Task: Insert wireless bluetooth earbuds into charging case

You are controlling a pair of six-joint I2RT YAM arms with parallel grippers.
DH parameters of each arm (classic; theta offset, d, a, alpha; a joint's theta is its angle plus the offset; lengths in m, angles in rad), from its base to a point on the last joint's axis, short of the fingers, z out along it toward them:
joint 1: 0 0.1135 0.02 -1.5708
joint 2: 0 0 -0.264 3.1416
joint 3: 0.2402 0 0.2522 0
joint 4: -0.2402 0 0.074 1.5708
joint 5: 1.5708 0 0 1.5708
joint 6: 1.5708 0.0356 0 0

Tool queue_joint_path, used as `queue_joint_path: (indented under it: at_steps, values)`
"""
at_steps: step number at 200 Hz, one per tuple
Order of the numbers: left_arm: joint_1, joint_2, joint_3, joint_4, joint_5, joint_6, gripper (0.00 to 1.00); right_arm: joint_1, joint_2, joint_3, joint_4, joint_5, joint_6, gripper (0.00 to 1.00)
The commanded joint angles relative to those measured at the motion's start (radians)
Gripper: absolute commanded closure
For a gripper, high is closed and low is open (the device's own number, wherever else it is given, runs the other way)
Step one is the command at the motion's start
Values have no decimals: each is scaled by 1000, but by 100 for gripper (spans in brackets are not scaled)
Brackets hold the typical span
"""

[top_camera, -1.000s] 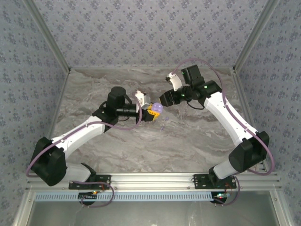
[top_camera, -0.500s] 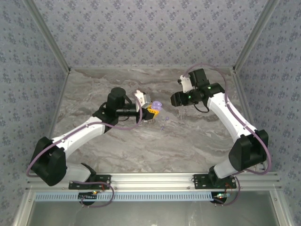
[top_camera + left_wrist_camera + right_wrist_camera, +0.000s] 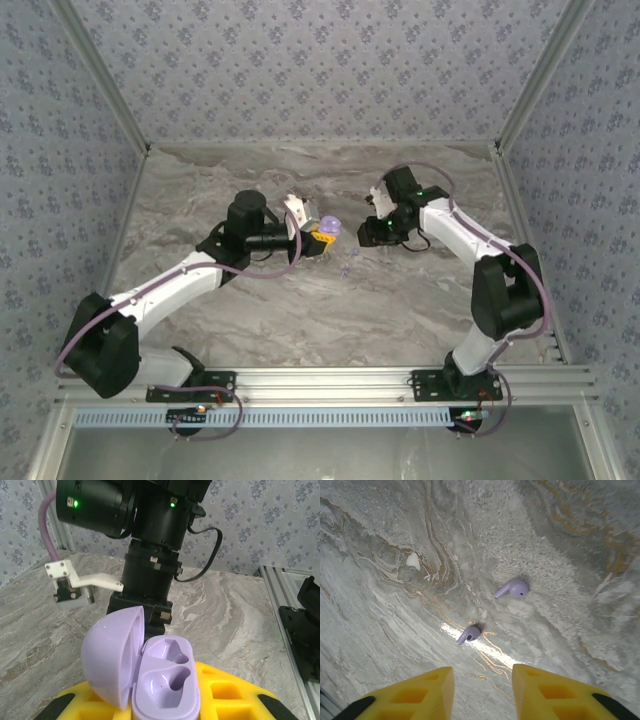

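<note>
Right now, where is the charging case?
The charging case, lid open, sits in the left gripper's yellow fingers, over mid-table in the top view, beyond-left of the two earbuds.

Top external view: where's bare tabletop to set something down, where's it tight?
The table is bare in the near middle, between the left arm and right arm, and in the far left corner behind the left arm. Crowded: the centre, where the left claw holds the open charging case opposite the right claw, two earbuds lying by that gap.
</note>
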Motion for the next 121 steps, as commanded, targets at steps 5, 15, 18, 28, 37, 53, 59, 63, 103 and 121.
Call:
queue_joint_path:
  at_steps: [5, 15, 18, 28, 37, 53, 59, 63, 103, 121]
  values:
    - [-4, -30, -13, 45, -18, -26, 98, 15, 62, 7, 8, -25, 17, 68]
    - [-3, -32, -18, 48, -27, -29, 98, 19, 84, 13, 7, -23, 18, 68]
    - [-4, -33, -18, 48, -29, -30, 98, 19, 89, 15, 7, -23, 19, 68]
    - [-3, -34, -20, 48, -34, -32, 98, 22, 109, 19, 9, -23, 21, 69]
    - [-4, -35, -23, 48, -39, -33, 98, 27, 125, 25, 7, -25, 23, 70]
    - [-3, -38, -29, 48, -50, -34, 98, 32, 155, 34, 7, -20, 27, 71]
    - [-4, -38, -30, 45, -53, -34, 98, 34, 166, 38, 6, -19, 30, 72]
    - [-4, -39, -30, 44, -54, -33, 98, 33, 175, 39, 6, -19, 33, 72]
    - [-4, -41, -30, 36, -58, -34, 98, 38, 232, 60, 12, 44, 65, 80]
    - [-4, -41, -30, 34, -59, -35, 98, 39, 253, 74, 13, 62, 77, 83]
